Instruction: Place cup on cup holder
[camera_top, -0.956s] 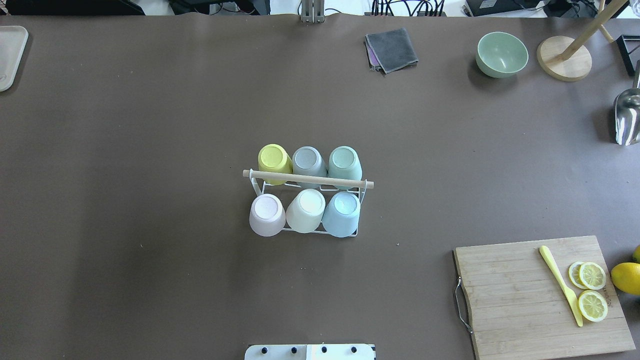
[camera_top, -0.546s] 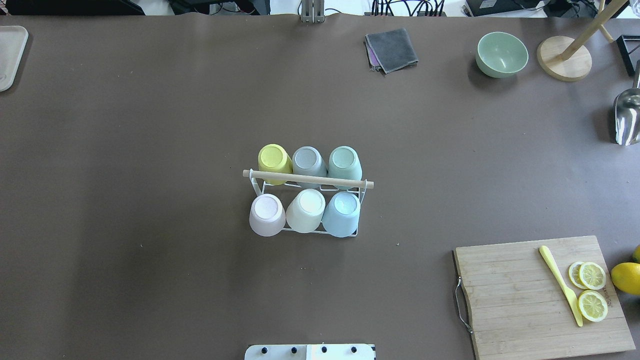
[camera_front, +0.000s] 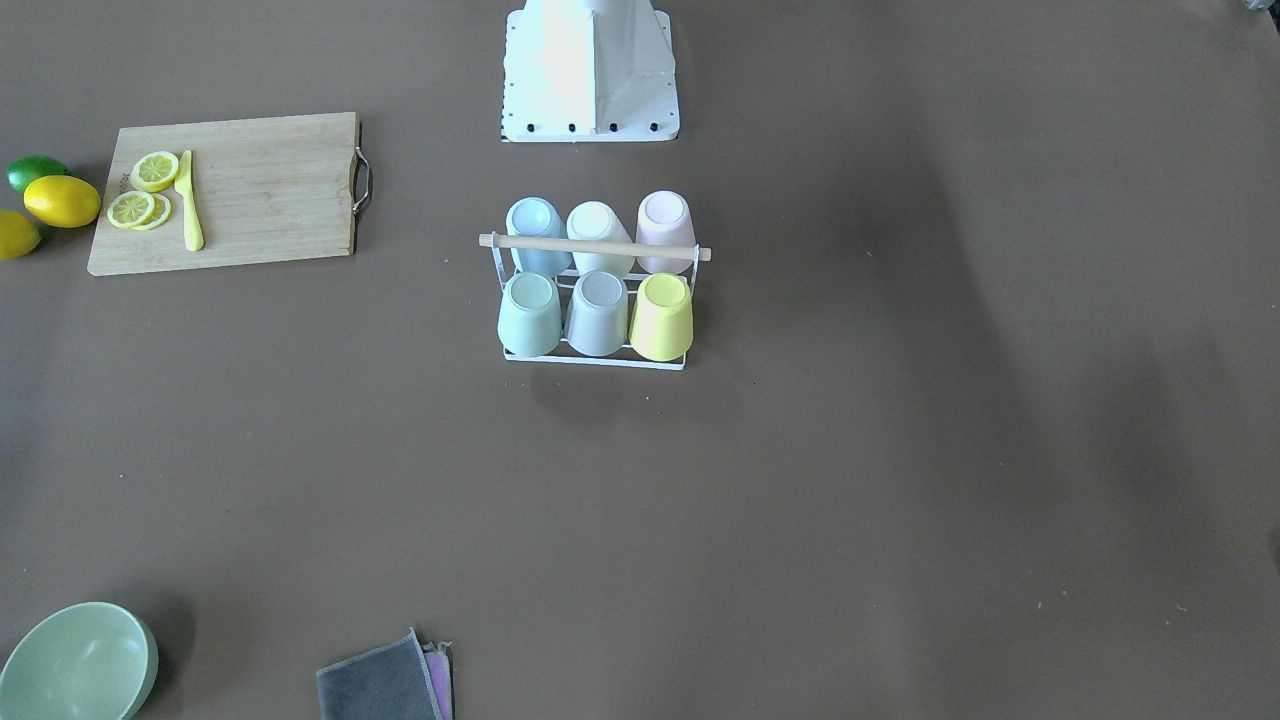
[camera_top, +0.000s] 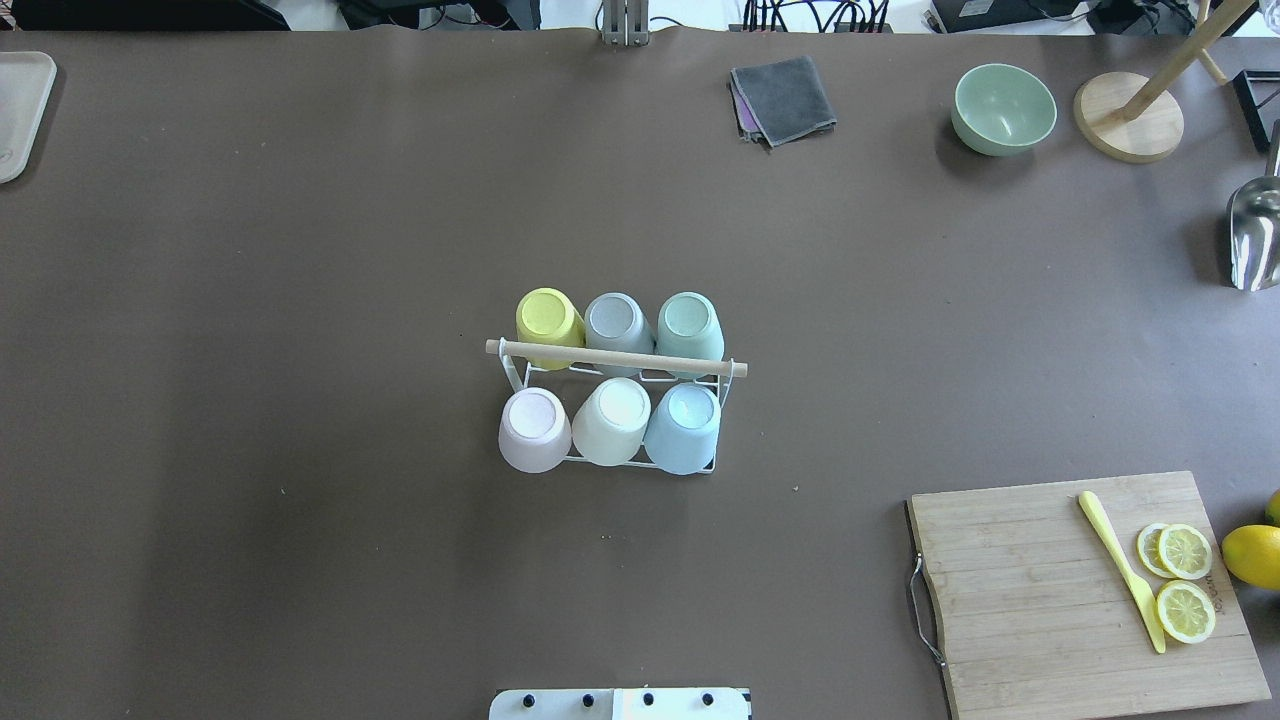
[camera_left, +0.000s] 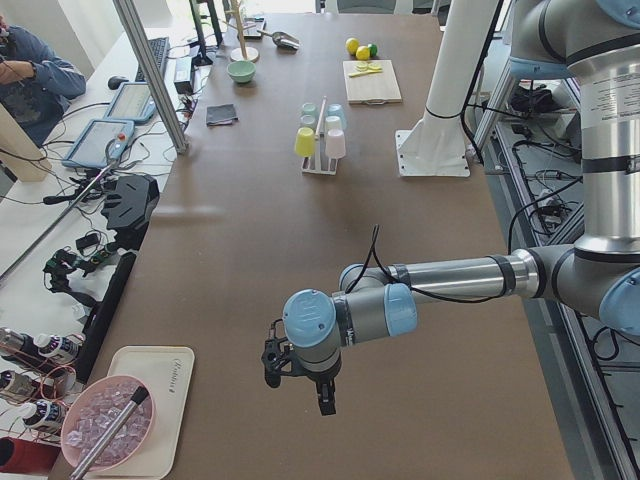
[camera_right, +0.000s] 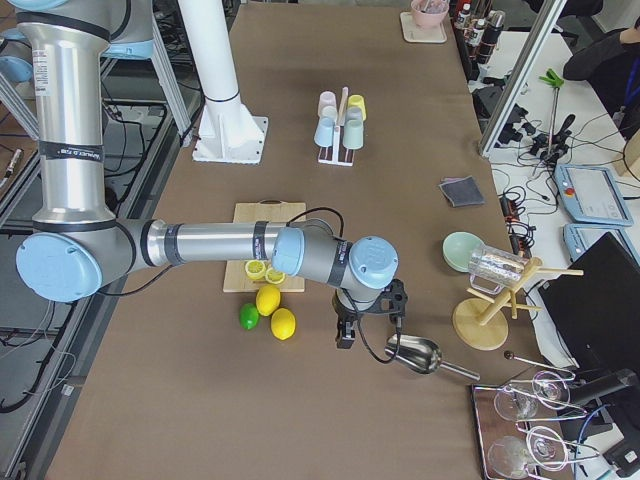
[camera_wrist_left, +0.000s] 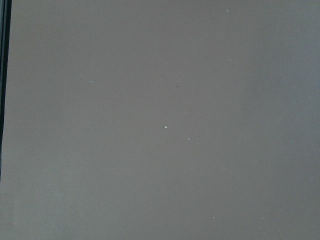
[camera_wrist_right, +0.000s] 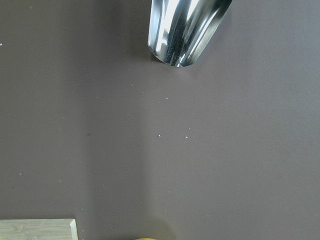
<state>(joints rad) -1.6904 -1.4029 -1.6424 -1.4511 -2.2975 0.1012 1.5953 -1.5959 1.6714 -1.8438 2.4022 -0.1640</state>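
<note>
The cup holder (camera_top: 615, 357), a white wire rack with a wooden rod on top, stands mid-table, also in the front-facing view (camera_front: 595, 243). Several cups sit upside down on its prongs: yellow (camera_top: 548, 320), grey (camera_top: 618, 322), green (camera_top: 689, 325), pink (camera_top: 534, 428), cream (camera_top: 612, 420) and blue (camera_top: 684, 427). My left gripper (camera_left: 300, 385) hangs over bare table far to the holder's left. My right gripper (camera_right: 345, 338) hangs far to its right, beside a metal scoop (camera_wrist_right: 185, 30). Both show only in the side views, and both are open.
A cutting board (camera_top: 1050, 600) with lemon slices (camera_top: 1184, 552) and a yellow knife (camera_top: 1120, 570) lies front right, lemons (camera_right: 270, 300) beside it. A green bowl (camera_top: 1003, 108), grey cloth (camera_top: 783, 98), wooden stand (camera_top: 1128, 118) and tray (camera_top: 20, 110) line the far edge.
</note>
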